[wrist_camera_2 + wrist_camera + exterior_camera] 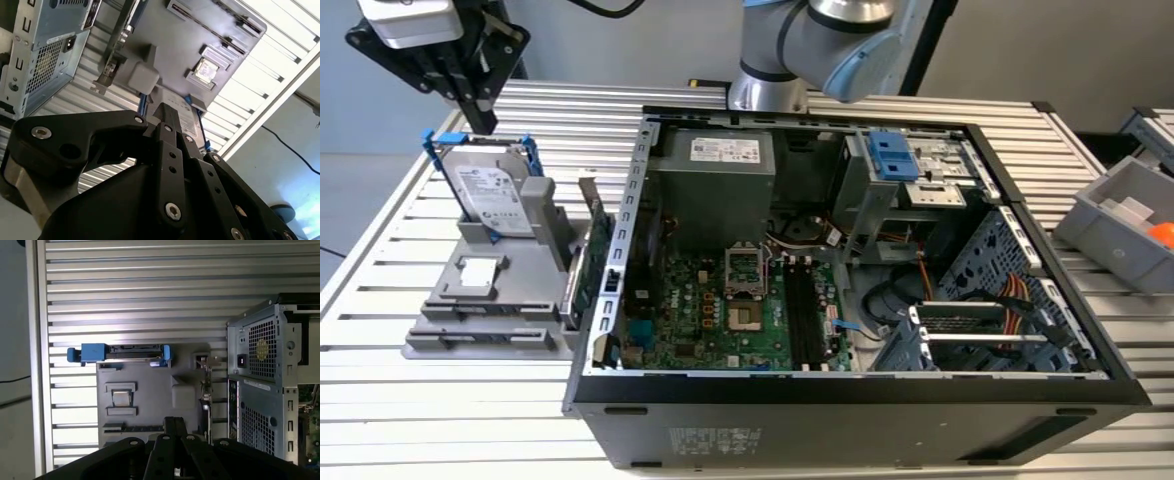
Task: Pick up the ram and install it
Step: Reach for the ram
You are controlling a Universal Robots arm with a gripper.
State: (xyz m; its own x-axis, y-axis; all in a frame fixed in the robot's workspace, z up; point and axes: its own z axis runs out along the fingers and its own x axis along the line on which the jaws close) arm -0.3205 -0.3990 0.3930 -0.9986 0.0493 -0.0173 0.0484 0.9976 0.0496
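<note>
Well above the grey holder (443, 345), end effector (482, 120) clenched empty, ram (132, 428) edge-up in its slot below

On the slatted metal table (440, 420), the open black computer case (854, 400) lies mid-table with a green motherboard (707, 310) on its floor. A grey moulded holder (520, 300) sits beside it, toward the table's edge on the exterior view's left. A silver hard drive in a blue frame (494, 195) stands at the holder's far end, under the black gripper (478, 120). A green expansion card (598, 265) stands between holder and case. A grey plastic bin (1107, 215) seems to sit past the opposite edge.
</note>
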